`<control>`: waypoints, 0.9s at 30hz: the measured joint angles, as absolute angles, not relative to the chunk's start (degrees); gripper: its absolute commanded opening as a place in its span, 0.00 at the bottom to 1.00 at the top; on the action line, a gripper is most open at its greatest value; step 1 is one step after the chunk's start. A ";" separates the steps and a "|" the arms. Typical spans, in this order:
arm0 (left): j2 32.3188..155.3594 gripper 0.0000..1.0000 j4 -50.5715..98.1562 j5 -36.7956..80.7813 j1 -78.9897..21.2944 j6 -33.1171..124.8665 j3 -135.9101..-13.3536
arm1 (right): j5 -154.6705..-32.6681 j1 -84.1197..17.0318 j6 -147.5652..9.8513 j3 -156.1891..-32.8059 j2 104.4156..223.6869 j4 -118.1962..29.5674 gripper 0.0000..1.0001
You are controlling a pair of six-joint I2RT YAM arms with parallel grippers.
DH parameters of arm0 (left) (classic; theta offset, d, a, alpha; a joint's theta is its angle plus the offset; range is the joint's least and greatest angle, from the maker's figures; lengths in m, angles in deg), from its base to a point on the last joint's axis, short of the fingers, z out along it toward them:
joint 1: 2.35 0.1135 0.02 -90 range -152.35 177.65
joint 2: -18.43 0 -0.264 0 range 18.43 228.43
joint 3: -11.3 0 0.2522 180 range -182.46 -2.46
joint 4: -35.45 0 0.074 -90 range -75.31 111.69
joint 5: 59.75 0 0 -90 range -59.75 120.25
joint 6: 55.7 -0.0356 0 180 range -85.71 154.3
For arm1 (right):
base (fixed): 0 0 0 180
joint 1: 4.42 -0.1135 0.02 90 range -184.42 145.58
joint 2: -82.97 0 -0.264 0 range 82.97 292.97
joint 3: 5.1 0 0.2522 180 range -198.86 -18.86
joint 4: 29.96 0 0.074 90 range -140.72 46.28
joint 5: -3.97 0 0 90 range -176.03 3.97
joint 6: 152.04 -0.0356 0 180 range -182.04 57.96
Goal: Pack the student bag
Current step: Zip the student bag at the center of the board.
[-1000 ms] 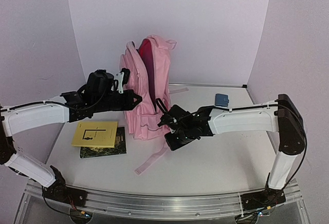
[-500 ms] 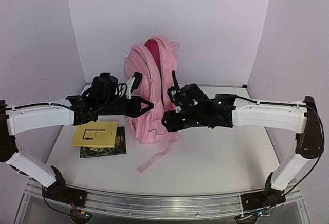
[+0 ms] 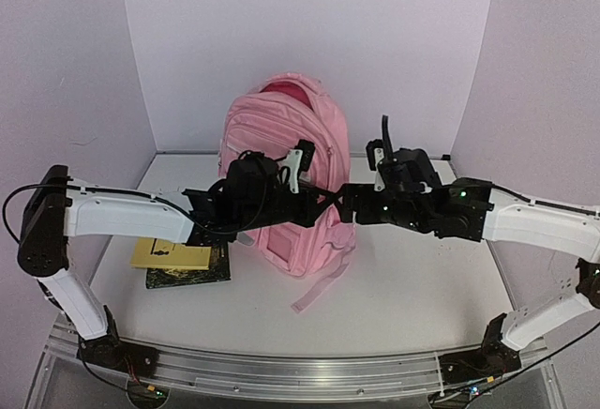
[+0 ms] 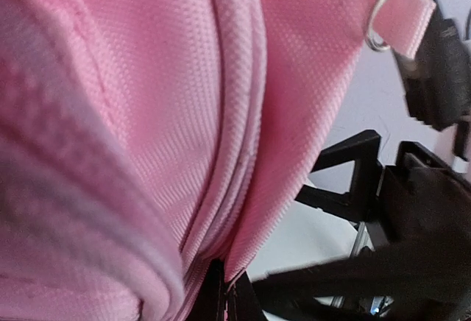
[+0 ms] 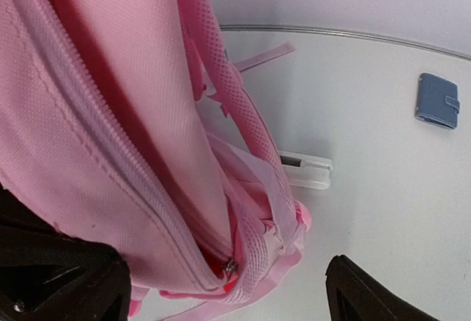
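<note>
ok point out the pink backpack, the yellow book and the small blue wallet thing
pink backpack (image 3: 272,135): top external view, upper front panel
yellow book (image 3: 169,257): top external view, exposed cover strip
blue wallet (image 5: 436,101): right wrist view, middle of its face

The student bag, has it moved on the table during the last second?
Yes. The student bag turned its front toward the camera, and its base slid right, away from the yellow book.

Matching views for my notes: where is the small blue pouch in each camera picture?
Top external: not visible.
Left wrist: not in it.
Right wrist: blue pouch lying flat, upper right.
Shared landmark: the student bag, in all three views.
</note>
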State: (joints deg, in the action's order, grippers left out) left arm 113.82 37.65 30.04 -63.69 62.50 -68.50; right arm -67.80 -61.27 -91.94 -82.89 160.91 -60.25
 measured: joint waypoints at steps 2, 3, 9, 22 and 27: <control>117.23 0.01 39.66 32.01 -65.11 62.47 -71.10 | -67.40 -61.66 -92.15 -82.26 158.26 -59.62 0.98; 118.31 0.04 39.91 32.64 -65.66 62.36 -72.20 | -67.40 -62.07 -92.12 -82.24 156.81 -58.99 0.98; 119.16 0.46 38.54 31.90 -67.61 61.13 -74.45 | -67.60 -62.96 -92.10 -82.80 151.28 -56.15 0.98; 94.36 0.79 12.27 27.06 -60.42 60.68 -72.94 | -64.44 -62.96 -89.39 -92.54 162.25 -55.92 0.67; 85.84 0.84 5.61 24.28 -49.68 61.53 -71.00 | -62.89 -62.77 -87.58 -94.86 166.81 -56.06 0.09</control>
